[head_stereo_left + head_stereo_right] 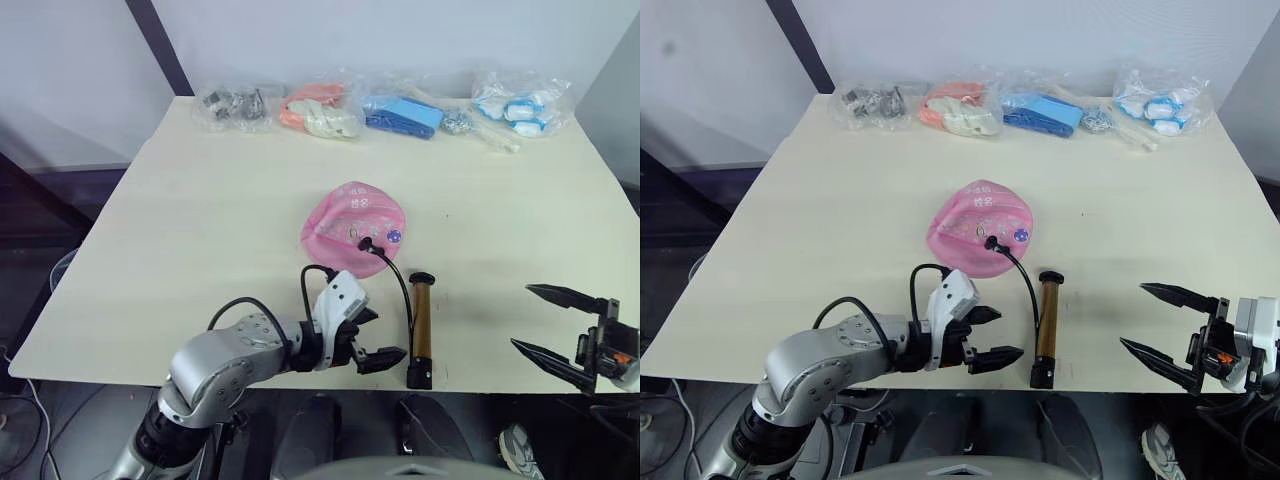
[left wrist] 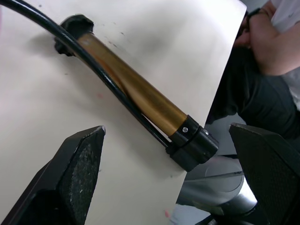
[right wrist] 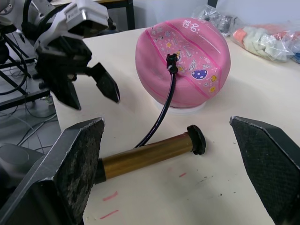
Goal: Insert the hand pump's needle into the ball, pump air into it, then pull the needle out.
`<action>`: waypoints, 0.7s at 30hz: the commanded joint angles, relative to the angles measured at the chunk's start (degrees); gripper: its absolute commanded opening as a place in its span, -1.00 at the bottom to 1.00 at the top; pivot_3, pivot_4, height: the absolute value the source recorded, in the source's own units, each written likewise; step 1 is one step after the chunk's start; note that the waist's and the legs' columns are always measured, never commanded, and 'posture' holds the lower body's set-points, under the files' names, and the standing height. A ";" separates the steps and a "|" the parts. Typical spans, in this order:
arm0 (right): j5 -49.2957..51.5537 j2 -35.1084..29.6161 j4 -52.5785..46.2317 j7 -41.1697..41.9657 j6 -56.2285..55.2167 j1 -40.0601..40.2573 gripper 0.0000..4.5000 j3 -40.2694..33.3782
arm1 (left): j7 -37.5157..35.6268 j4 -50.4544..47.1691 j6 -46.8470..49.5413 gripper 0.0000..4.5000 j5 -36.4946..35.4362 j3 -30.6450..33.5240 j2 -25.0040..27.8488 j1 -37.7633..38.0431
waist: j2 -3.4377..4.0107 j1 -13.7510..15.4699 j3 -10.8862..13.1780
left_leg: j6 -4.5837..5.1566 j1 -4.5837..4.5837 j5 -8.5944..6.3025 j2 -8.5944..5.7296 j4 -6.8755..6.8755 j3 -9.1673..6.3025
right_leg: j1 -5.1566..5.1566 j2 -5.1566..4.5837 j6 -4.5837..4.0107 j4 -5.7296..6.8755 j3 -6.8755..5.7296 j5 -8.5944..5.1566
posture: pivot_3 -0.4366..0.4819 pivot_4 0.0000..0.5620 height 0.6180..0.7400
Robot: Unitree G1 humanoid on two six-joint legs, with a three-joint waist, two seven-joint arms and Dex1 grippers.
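Pump hose plugged into the pink ball

We see the pink printed rubber ball [image 3: 183, 61] on a pale wooden table [image 3: 262, 108], the bronze-gold metal hand pump [image 3: 147, 155] lying before it, the left gripper [image 3: 91, 91] spread open nearby.

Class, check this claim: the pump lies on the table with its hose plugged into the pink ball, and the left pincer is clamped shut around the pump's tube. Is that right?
Not quite. The left pincer is open beside the pump, not clamped on it; the left wrist view shows this. The hose is indeed plugged into the pink ball, on the table.
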 commanded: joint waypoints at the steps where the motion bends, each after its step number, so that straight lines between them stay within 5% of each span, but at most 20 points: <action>1: 0.91 -0.57 -1.95 0.08 -1.09 0.46 1.00 -1.31 | 3.08 0.28 0.18 0.99 3.09 -3.68 -2.71 -1.13 | 0.00 0.01 0.00 | 0.00 0.00 0.00 0.00 0.00 0.00 | 0.00 0.00 0.00 0.00 0.00 0.00 | -0.05 -0.47 1.00; 14: 0.63 -2.52 1.00 3.99 -3.88 2.34 1.00 -3.42 | 13.23 9.37 4.46 0.99 12.24 -10.61 -16.98 -6.62 | -0.01 0.28 -0.01 | 0.00 0.01 0.00 -0.11 0.07 0.10 | 0.03 0.01 0.02 0.01 -0.10 0.00 | -0.05 -0.47 1.00; 21: -0.11 -3.36 3.46 6.94 -5.98 3.79 1.00 -3.87 | 14.41 12.24 7.04 0.99 15.73 -13.61 -18.55 -9.00 | 0.02 0.34 -0.02 | 0.00 0.00 0.00 -0.13 0.08 0.10 | 0.03 0.03 0.02 0.01 -0.13 0.00 | -0.05 -0.47 1.00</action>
